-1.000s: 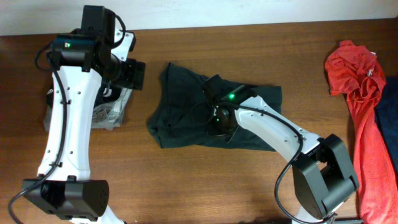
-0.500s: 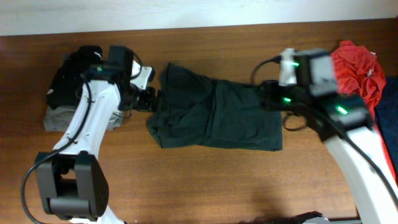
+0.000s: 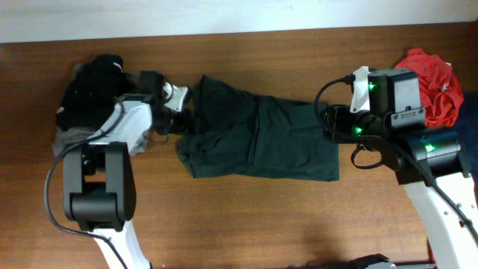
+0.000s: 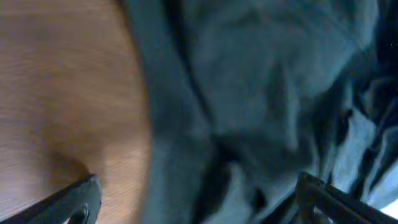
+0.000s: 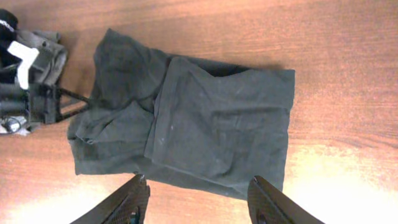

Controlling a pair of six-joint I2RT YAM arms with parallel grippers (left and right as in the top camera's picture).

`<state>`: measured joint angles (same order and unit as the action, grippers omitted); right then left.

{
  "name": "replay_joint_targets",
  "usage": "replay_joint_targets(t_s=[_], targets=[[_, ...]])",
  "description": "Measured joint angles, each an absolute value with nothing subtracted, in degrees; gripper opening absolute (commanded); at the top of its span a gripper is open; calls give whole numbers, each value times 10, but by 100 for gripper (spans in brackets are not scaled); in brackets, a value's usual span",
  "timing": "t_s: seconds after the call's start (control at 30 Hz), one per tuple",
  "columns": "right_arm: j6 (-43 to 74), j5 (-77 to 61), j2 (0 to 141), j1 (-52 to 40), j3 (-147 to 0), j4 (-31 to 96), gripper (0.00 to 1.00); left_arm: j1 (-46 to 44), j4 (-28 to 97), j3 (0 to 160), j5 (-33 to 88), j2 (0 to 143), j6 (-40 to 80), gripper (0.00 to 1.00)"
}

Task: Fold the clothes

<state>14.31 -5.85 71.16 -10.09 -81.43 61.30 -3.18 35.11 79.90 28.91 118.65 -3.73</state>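
Shirt (image 3: 261, 138) lies flat mid-bench (image 3: 246, 217), one side folded over, left end bunched. Left tool (image 3: 181, 119) sits low at that bunched edge, fingers spread wide, gripping nothing. Right tool (image 5: 196, 186) hangs above the right hem, fingers apart, empty.

Risks:
- Left pinch takes one layer only, or a wad, and the lift pulls the fold open.
- Uneven grabs skew the fold.
- Left arm is close to the stack (image 3: 89, 93) and could nudge it.

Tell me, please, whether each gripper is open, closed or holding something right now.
Left gripper: open, holding nothing, over the dark T-shirt's edge.
Right gripper: open, empty, above the T-shirt.
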Motion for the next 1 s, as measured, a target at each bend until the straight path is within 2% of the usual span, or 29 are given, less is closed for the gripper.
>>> replay_joint_targets(t_s=[0.2, 0.33, 0.47, 0.53, 0.6, 0.67, 0.77, 0.87, 1.0], targets=[[143, -58, 712, -101, -814, 613, 56, -18, 349, 804, 342, 1203, -61, 99], [143, -58, 712, -101, -814, 613, 56, -37, 355, 811, 368, 1214, -78, 93], [143, -58, 712, -101, -814, 611, 56, -65, 364, 813, 377, 1219, -88, 77], [143, -58, 712, -101, -814, 611, 56, -76, 367, 813, 373, 1221, -90, 58], [143, -58, 712, -101, -814, 611, 56, -83, 368, 813, 371, 1223, -88, 48], [143, -58, 712, -101, -814, 611, 56, -88, 370, 812, 368, 1228, -89, 30], [143, -58, 712, -101, -814, 611, 56, -90, 372, 811, 364, 1234, -86, 18], [142, -58, 712, -101, -814, 611, 56, -92, 372, 809, 361, 1236, -83, 1], [142, -58, 712, -101, -814, 612, 56, -90, 381, 811, 362, 1237, -77, 0]])
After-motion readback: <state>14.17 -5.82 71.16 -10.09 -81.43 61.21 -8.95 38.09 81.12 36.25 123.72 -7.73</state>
